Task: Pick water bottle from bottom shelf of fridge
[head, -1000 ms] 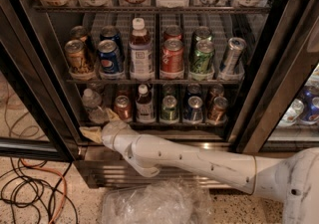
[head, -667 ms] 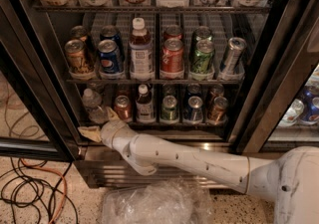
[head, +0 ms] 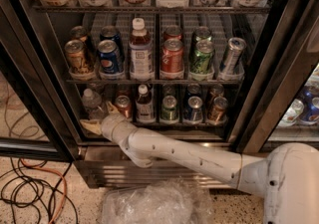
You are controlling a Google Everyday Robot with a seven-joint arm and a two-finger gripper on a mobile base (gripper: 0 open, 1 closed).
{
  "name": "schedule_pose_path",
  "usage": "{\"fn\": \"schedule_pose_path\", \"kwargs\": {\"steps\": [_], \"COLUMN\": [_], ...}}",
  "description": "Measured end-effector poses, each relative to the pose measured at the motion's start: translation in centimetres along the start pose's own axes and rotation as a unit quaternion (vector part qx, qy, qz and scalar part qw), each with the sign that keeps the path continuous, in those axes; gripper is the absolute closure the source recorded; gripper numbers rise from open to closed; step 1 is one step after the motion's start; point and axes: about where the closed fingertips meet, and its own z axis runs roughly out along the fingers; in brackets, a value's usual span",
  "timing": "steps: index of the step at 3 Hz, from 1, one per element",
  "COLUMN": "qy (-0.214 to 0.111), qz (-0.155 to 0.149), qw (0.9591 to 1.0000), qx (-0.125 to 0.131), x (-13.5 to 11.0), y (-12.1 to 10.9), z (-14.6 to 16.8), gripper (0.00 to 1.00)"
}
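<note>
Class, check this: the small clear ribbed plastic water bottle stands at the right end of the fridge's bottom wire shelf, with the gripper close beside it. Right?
No. The camera view shows the small clear ribbed plastic water bottle at the left end of the dark bottom wire shelf, not the right. The gripper is indeed close beside it.

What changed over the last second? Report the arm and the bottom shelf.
The gripper moved a little closer to the bottle. The gripper is still at the left end of the bottom shelf, fingers open beside the water bottle, which it has not taken hold of. The whole arm has shifted slightly. The bottle, the cans and the fridge are as they were.
</note>
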Motion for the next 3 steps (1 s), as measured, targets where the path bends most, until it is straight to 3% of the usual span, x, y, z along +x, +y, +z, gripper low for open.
{"fn": "schedule_pose_path", "kwargs": {"steps": [2, 3], "qy": [-0.026, -0.034], "qz": [-0.030, -0.023], "qw": [0.9992, 0.9990], "qx": [0.009, 0.020], "x": [-1.4, -1.1], "y": [-2.0, -1.9], "z": [2.9, 3.5], "gripper": [0.25, 0.43]}}
